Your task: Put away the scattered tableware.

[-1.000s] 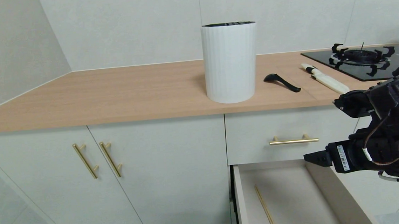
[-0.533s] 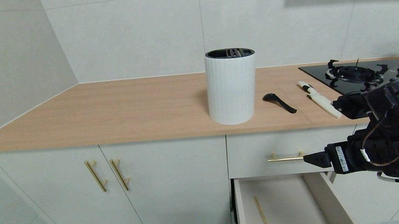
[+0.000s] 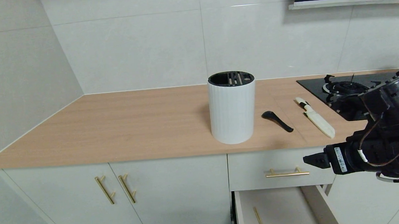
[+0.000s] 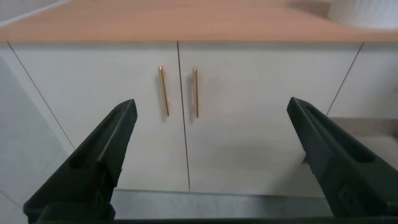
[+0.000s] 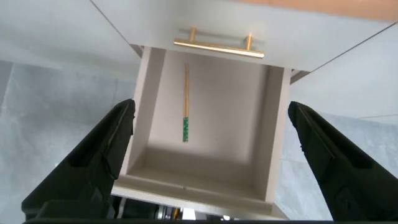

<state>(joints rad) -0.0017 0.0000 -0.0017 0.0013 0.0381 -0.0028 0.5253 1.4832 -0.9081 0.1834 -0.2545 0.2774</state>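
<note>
On the wooden counter [image 3: 133, 123], a white ribbed holder [image 3: 232, 108] stands upright with a black slotted top. To its right lie a black spoon [image 3: 276, 120] and a white-handled knife [image 3: 315, 117]. Below the counter a drawer [image 3: 239, 211] is pulled out, with a single chopstick [image 3: 259, 220] lying inside. My right gripper [image 3: 310, 160] hangs in front of the cabinets, above the drawer's right side. From the right wrist, the gripper [image 5: 211, 112] is open over the drawer [image 5: 236, 130] and the green-tipped chopstick [image 5: 185, 102]. My left gripper [image 4: 211, 109] is open and empty, facing the cabinet doors.
A gas stove [image 3: 345, 87] is set into the counter at the far right. A shut drawer with a gold handle [image 3: 287, 173] sits above the open one. Two cabinet doors with gold handles [image 3: 115, 188] are at the left. The counter's left half is bare.
The head camera has risen, so the whole scene sits lower in the picture and more wall shows. The spoon, knife and holder keep their places on the counter.
</note>
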